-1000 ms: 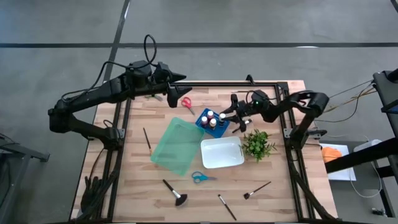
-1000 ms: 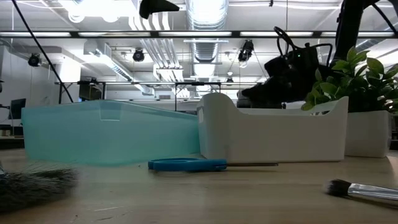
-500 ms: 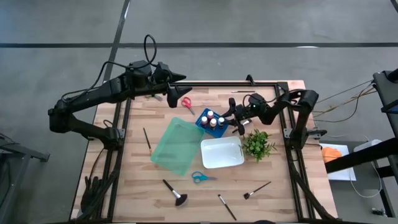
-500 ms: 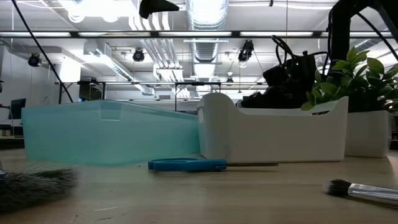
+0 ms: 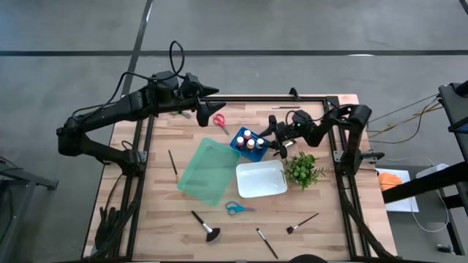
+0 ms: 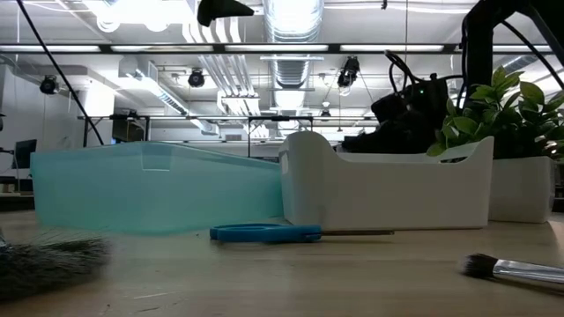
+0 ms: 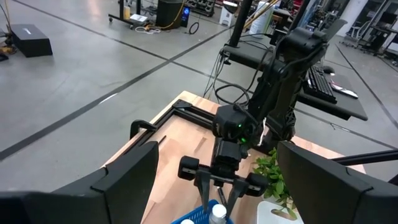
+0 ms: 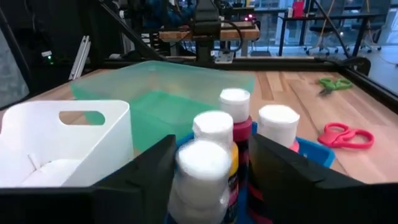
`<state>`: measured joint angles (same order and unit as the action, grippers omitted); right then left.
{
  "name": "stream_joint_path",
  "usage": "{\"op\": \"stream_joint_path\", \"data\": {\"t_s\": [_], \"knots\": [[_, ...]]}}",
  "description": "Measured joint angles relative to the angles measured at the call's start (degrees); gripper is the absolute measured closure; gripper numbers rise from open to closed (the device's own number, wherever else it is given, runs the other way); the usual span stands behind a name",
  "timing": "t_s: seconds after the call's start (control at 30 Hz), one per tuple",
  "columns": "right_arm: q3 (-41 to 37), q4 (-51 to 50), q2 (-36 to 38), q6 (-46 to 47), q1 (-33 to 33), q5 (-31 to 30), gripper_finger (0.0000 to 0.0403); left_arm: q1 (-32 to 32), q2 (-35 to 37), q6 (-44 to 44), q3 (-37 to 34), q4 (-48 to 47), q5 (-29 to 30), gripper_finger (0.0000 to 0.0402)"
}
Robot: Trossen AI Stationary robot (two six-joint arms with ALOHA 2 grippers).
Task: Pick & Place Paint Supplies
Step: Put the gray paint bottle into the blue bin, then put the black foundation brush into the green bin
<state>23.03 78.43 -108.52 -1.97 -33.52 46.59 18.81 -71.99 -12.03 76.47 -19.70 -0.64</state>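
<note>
The right tool [image 5: 269, 139] has its fingers apart around the white-capped paint bottles [image 8: 217, 134] in the blue tray [image 5: 240, 146], near the far edge of the surface [image 5: 241, 223]. The left tool [image 5: 206, 102], fingers apart, hangs above the red scissors [image 5: 219, 120] at the far left.

i've lowered the right arm's dark two-finger gripper [image 5: 268, 139] slightly at the small blue plastic tray of white-capped paint bottles [image 5: 247, 142]; a second ago it sat a little higher. its open fingers now reach the tray, with one bottle [image 8: 200, 180] between them. the arm's elbow has folded in too.
</note>
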Motion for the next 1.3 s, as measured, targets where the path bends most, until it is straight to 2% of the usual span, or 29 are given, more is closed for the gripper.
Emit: {"op": "stream_joint_path", "data": {"t_s": [0.2,0.43,0.63,0.83,0.93,1.07,1.17,1.3], "knots": [[0.0,0.09,0.54,0.26,0.0,-0.02,0.0164,0.0,0.0,0.2,0.0,-0.12,0.0,0.0064],[0.0,4.67,3.08,7.98,-0.02,-0.01,0.0158,0.01,0.0,0.2,0.0,-1.16,0.0,0.0064],[0.0,4.45,12.27,9.83,-1.29,-0.32,0.0158,0.0,0.0,0.96,0.0,-1.14,-0.02,0.0064],[0.47,-0.44,24.27,20.29,-7.79,-1.59,0.0157,0.01,0.0,1.19,0.0,-1.14,-0.01,0.0064],[2.6,-9.83,31.22,32.39,-12.5,-1.68,0.0157,0.0,0.0,-0.49,0.0,-1.14,0.0,0.0064],[7.73,-32.58,39.12,46.42,-16.3,-1.93,0.0157,0.04,0.0,-3.3,0.02,-1.01,0.7,0.0064],[12.59,-52.49,43.73,49.75,-15.89,-2.89,0.0157,0.04,0.44,-3.45,0.02,-0.9,1.14,0.0064],[20.69,-78.64,47.81,49.2,-14.32,-8.78,0.0157,0.01,1.35,-3.45,0.47,-0.93,1.14,0.0064]]}}
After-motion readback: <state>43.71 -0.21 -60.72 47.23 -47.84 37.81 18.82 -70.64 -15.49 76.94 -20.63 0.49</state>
